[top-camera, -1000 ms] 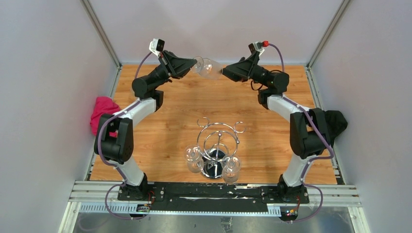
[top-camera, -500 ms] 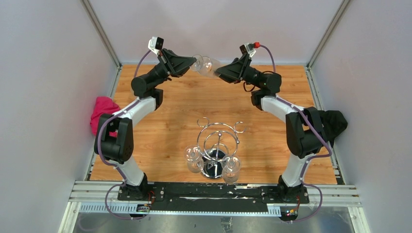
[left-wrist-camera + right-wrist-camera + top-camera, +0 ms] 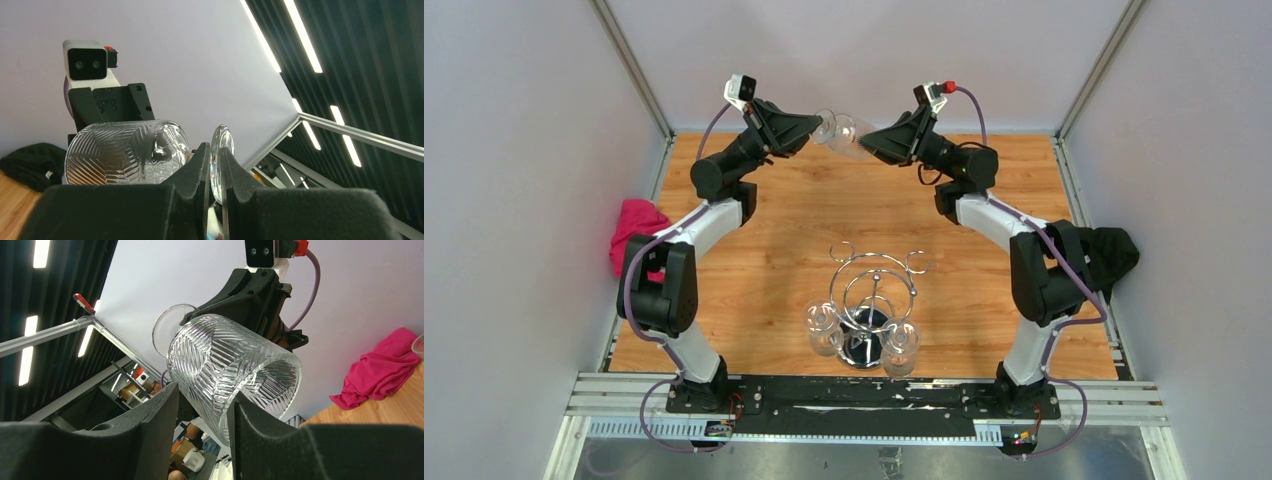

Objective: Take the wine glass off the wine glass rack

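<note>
Black left gripper (image 3: 820, 126) is pinched tight on the foot end of the wine glass (image 3: 848, 136). The glass lies level in mid-air, its long axis running arm to arm and its bowl mouth toward the right gripper (image 3: 871, 143). That gripper's fingers straddle the bowl wall, partly closed; I cannot tell whether they touch it. The wine glass rack (image 3: 874, 290) stands well apart, nearer the bases.
</note>
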{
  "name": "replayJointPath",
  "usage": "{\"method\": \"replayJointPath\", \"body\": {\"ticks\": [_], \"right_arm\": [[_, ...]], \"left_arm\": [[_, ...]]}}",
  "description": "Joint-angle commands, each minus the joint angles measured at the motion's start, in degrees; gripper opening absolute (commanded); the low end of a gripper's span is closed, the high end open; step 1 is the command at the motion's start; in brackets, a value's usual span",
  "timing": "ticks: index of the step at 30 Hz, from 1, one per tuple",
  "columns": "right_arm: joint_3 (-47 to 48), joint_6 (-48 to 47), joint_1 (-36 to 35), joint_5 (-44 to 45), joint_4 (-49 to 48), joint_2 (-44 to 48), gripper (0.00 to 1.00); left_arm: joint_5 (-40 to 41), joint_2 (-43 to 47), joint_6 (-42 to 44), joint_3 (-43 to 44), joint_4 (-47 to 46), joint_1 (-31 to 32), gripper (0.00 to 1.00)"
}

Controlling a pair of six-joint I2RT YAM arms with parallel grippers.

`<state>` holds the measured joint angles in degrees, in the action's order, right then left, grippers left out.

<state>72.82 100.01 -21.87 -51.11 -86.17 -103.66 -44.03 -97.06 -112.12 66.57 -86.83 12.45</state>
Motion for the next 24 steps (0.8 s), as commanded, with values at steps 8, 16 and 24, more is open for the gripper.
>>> {"method": "replayJointPath", "body": {"ticks": [8,16,24], "right_arm": [[3.81,-0.25,-3.97,1.71,-5.39,3.83,0.35],[4.69,-0.66,-5.86,2.04,-5.41,6.03,0.3],[7.43,0.45,-8.43,3.29,-5.41,5.38,0.18]], "left_arm": [[0.79,-3.02,2.25,-0.77,-3.97,-0.49,0.0],[0.46,-3.23,2.51,-0.64,-3.89,-0.49,0.0],[-0.3,-3.35,3.16,-3.04,-3.9,-0.49,0.0]]}}
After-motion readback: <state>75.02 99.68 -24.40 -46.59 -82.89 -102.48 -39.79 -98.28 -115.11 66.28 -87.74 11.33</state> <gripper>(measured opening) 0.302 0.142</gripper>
